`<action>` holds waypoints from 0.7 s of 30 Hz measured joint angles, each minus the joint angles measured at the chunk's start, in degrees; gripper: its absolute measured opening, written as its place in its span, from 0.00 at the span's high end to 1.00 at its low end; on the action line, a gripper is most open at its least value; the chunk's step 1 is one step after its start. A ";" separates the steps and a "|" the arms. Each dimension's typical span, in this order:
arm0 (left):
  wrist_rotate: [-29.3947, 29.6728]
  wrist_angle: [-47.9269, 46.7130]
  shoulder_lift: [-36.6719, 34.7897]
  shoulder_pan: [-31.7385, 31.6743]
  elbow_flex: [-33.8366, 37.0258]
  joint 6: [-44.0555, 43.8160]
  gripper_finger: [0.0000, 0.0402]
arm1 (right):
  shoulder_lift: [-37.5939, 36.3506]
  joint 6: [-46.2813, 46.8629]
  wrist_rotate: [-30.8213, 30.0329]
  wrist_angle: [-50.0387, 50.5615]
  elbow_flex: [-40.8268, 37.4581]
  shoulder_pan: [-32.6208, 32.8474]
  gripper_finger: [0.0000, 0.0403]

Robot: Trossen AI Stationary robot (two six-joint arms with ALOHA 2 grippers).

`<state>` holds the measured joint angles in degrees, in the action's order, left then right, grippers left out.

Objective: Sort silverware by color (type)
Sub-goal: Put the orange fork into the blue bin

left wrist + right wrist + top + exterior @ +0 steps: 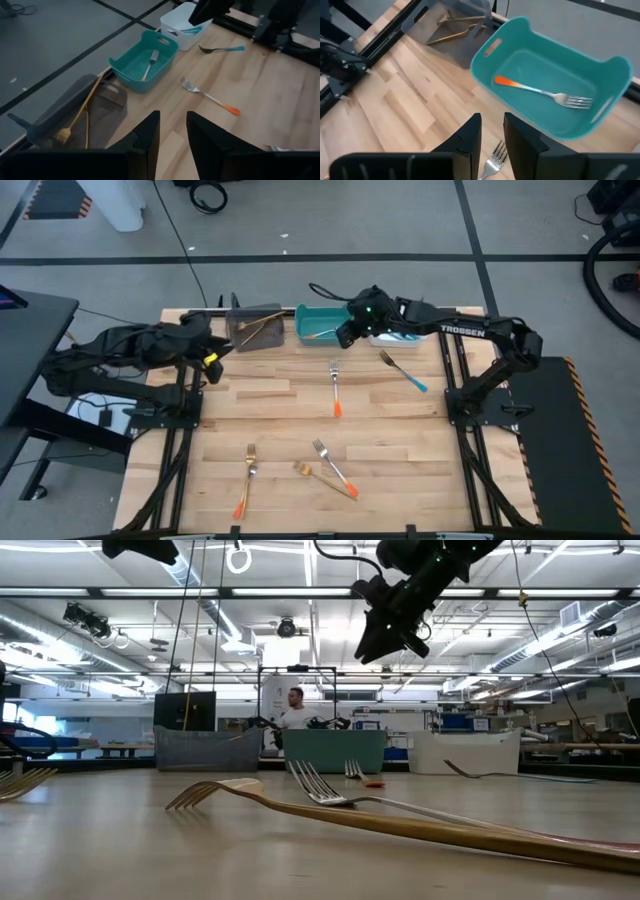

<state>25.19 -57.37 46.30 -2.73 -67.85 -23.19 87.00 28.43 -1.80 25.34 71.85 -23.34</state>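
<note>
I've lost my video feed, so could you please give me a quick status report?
Left gripper empty, jaws apart, beside grey bin. Right gripper empty above teal bin, one orange-handled fork inside. Five forks on table. Nothing in the way.

I am looking at three bins sitting side by side along the far edge of my wooden table (400,440): a grey bin (254,326), a teal bin (316,323) and a white bin (176,22). A person (295,710) is standing far behind.
</note>
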 joint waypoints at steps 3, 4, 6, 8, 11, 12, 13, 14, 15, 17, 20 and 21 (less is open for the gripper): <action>0.02 -1.84 -1.14 1.41 0.00 -1.61 0.74 | 0.00 1.45 0.31 -0.04 0.01 1.52 0.78; 0.07 -2.14 -1.43 1.82 0.00 -1.98 0.74 | 0.00 1.94 0.32 -0.08 -0.01 2.06 0.78; 0.14 -3.13 -2.08 2.70 0.00 -2.71 0.74 | 0.00 3.15 0.34 -0.44 -0.01 3.20 0.78; 0.37 -3.80 -2.39 3.59 0.00 -3.20 0.74 | 0.00 4.54 0.04 -1.23 -0.01 4.42 0.78; 0.63 -4.70 -2.91 4.86 0.00 -3.30 0.74 | 0.02 6.28 0.01 -3.00 -0.01 6.38 0.78; 0.64 -4.57 -2.93 5.29 0.12 -3.45 0.74 | 0.02 6.67 -0.06 -3.51 -0.01 7.09 0.78; 0.72 -4.17 -3.13 5.78 0.66 -3.62 0.74 | 0.02 7.06 -0.13 -3.93 -0.01 7.86 0.78; 0.72 -3.95 -3.59 6.25 1.57 -3.81 0.74 | 0.02 7.43 -0.47 -4.13 -0.01 8.60 0.78; 0.72 -3.54 -4.00 6.78 2.81 -4.56 0.74 | 0.02 7.77 -0.99 -4.23 -0.01 9.39 0.78; 0.72 -2.13 -5.26 7.94 6.04 -6.26 0.74 | 0.02 8.06 -2.35 -4.30 -0.01 10.96 0.78; 0.63 1.02 -7.45 9.69 11.94 -8.18 0.74 | 0.02 8.12 -3.76 -4.31 -0.01 13.32 0.78; 0.66 3.16 -8.22 10.21 13.81 -8.88 0.74 | 0.02 8.57 -4.18 -4.31 -0.01 14.10 0.78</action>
<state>25.85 -54.21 38.08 7.48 -54.04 -32.07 87.02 37.00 -5.99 21.04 71.83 -9.23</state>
